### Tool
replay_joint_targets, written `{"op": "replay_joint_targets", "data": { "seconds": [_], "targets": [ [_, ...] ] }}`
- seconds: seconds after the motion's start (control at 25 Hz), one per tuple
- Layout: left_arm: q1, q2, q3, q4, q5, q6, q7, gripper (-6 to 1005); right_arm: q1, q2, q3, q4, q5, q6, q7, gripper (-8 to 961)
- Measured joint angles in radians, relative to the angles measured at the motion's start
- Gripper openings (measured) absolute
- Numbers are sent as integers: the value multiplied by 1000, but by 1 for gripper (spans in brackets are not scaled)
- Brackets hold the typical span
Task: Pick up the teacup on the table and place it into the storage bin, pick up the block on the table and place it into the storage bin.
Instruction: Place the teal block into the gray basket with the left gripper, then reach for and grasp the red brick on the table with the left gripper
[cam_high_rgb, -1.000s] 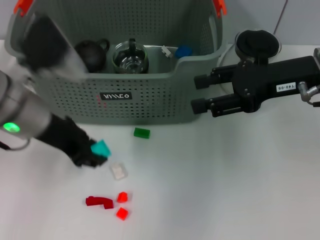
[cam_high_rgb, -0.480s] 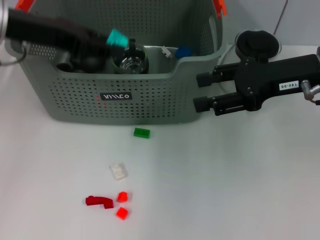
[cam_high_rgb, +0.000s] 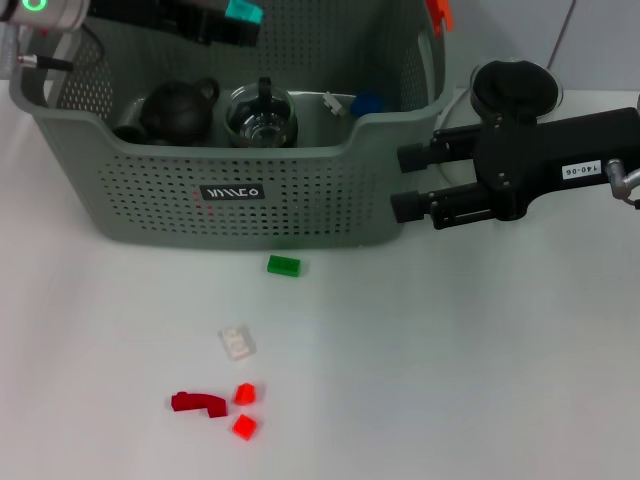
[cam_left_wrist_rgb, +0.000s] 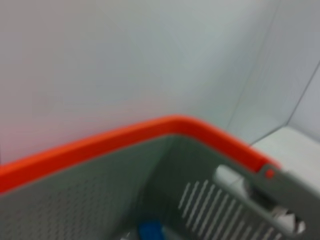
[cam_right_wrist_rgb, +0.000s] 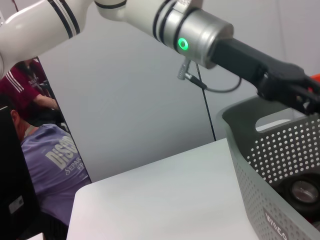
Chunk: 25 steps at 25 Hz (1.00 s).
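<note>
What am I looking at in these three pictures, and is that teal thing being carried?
It is a two-armed robot. The head view looks down on a white table. The left gripper holds a teal block above the grey storage bin, which already contains a dark teapot, a glass pitcher and a blue piece. The right gripper waits beside the bin, open and empty. Green, clear and red blocks remain on the table. The left wrist view shows the bin's rim; the right wrist view shows the other arm.

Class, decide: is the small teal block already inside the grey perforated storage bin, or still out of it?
Still out: the left gripper holds the small teal block in the air above the grey perforated storage bin, not resting inside.
</note>
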<state>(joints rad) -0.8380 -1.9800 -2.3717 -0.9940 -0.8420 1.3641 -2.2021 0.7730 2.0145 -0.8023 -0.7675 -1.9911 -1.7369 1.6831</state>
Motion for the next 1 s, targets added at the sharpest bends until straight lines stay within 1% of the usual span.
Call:
{"op": "replay_joint_targets", "data": {
  "seconds": [0.08, 0.2, 0.44, 0.52, 0.6, 0.68, 0.72, 0.76, 0.8, 0.84, 0.92, 1.0],
  "targets": [
    [0, -6, 16, 8, 18, -37, -14, 563, 0, -1, 0, 0, 0, 1, 2, 777],
    [5, -12, 21, 6, 22, -57, -20, 574, 1, -2, 0, 0, 0, 1, 3, 778],
    [9, -8, 16, -14, 22, -43, -25, 598, 5, -2, 0, 1, 0, 1, 3, 778],
    [21, -8, 16, -41, 22, -30, -30, 674, 6, -2, 0, 1, 0, 0, 4, 778],
    [45, -11, 18, -110, 18, 21, -30, 750, 6, -2, 1, 1, 0, 0, 3, 777],
    [73, -23, 19, -201, 14, 104, -31, 826, 6, -2, 2, 1, 2, 1, 3, 777],
    [96, -36, 21, -276, 13, 186, -31, 846, 6, -1, 3, 1, 2, 0, 3, 777],
    [102, -39, 22, -294, 14, 200, -30, 867, 6, 0, 3, 1, 2, 0, 3, 777],
    [122, -50, 27, -359, 14, 271, -27, 887, 6, 0, 3, 1, 4, 0, 3, 777],
    [136, -58, 31, -402, 15, 312, -23, 908, 4, 0, 3, 1, 7, 0, 2, 776],
    [184, -85, 50, -516, 18, 421, 2, 949, 2, 2, 7, 1, 14, 1, -1, 776],
    [231, -111, 71, -605, 27, 496, 44, 949, 0, 4, 15, 2, 16, 2, -4, 776]
  ]
}}
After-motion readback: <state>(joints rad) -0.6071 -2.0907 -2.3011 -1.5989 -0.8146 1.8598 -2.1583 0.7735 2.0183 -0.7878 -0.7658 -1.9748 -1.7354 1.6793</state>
